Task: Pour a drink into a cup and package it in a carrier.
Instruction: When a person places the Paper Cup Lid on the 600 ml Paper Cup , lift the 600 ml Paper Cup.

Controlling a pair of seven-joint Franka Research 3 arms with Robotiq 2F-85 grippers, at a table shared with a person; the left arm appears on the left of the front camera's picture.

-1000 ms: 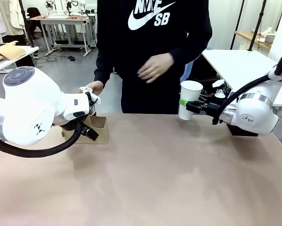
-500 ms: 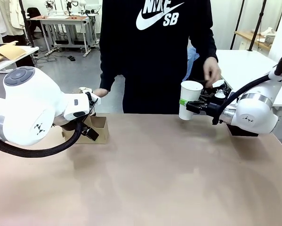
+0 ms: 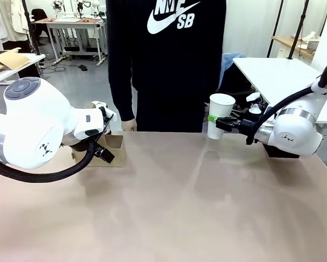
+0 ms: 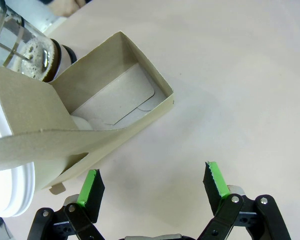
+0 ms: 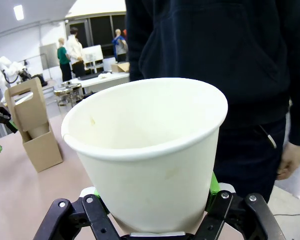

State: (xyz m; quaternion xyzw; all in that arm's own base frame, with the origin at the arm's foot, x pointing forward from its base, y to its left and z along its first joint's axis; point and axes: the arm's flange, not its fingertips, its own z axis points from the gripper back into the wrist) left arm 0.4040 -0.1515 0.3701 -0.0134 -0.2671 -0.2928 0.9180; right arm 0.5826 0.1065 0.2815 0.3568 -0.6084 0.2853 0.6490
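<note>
Distance is what the coming move is judged to turn on. The white paper cup [image 3: 222, 109] is gripped by the right hand [image 3: 218, 123], which is clenched about its lower wall. The cup is held upright above the far right part of the tan table [image 3: 179, 207], mouth upward, long axis vertical. No liquid is seen inside it in the right wrist view. The clear glass jug with a metal plunger rod [image 4: 17, 42] is stood well apart on the left, just behind the small brown cardboard carrier with a tall centre handle [image 3: 117, 145], and is nearer the left arm. How full the jug is cannot be told. The left hand [image 4: 152, 181] is released, jaws wide, and hovers just beside the carrier. One carrier compartment is seen to hold only a cardboard flap; something pale is lodged in the other.
</note>
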